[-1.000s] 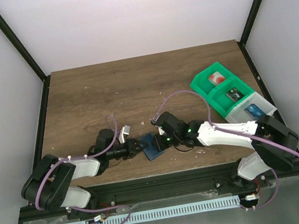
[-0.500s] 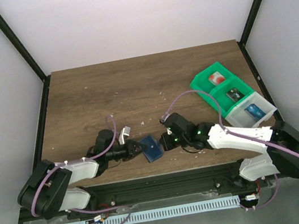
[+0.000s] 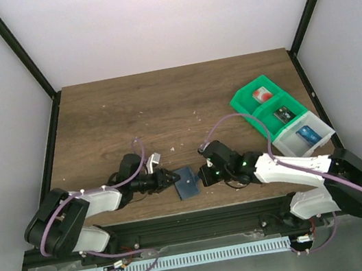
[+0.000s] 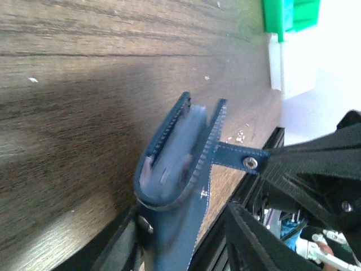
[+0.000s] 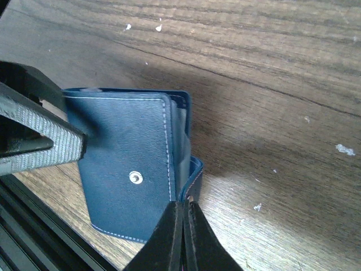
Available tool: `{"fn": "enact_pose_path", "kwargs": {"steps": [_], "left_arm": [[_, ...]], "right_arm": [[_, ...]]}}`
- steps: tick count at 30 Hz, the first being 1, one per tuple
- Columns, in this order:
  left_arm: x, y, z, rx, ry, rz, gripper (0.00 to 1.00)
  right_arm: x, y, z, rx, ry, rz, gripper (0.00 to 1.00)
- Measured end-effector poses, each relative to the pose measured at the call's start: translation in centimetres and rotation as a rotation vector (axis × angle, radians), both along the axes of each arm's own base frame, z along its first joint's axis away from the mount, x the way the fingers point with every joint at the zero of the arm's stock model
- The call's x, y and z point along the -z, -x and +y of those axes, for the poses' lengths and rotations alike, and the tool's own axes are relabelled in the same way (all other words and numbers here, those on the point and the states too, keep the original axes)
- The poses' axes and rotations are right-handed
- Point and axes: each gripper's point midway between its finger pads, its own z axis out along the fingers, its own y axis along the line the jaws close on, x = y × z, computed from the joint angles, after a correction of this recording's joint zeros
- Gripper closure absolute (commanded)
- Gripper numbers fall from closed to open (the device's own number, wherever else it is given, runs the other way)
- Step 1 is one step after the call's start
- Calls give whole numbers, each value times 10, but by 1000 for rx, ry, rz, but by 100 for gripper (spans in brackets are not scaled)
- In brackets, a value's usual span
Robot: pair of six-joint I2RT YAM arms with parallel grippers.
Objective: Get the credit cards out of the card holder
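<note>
Your right gripper [image 5: 184, 217] pinches shut on the strap [image 4: 234, 155] of the card holder [image 5: 127, 169]; your left gripper [image 4: 180, 240] straddles its fold, jaws parted, seemingly loose.

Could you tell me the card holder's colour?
The card holder is navy blue; see right wrist view.

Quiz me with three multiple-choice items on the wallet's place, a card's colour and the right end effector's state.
1. The wallet lies: A in a bin; B by the table's near edge; C at the far left corner.
2. The card in the white bin is: A red; B grey; C blue.
3. The right end effector is: A open; B shut on the wallet's strap; C out of view.
Answers: B, seen from the top; C, blue shows inside; B, it pinches the strap.
</note>
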Motion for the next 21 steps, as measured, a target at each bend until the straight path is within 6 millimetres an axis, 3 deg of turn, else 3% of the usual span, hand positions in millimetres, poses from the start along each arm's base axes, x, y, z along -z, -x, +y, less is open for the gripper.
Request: {"fn": "enact_pose_path", "kwargs": {"steps": [2,5,10,14,21], "left_arm": [[0,-6,1,-9,-31,-8,40],[-8,-20,3,-40,-90,-58,36],[-27,-36,11,-86,-148,-163,33],[-21,-33,17,-89,-187,-155,32],[-6,-18,29,-97,-215,-139,34]], "right_arm": [[-2,1,1,-2,-10,2,100],[-12,3,5,-15,-53,-2,100],[-50,9,22,-60,-213,-18,100],[-67,15,40,-109,-332,2,100],[-64,15,47,-104,-361,34,100]]}}
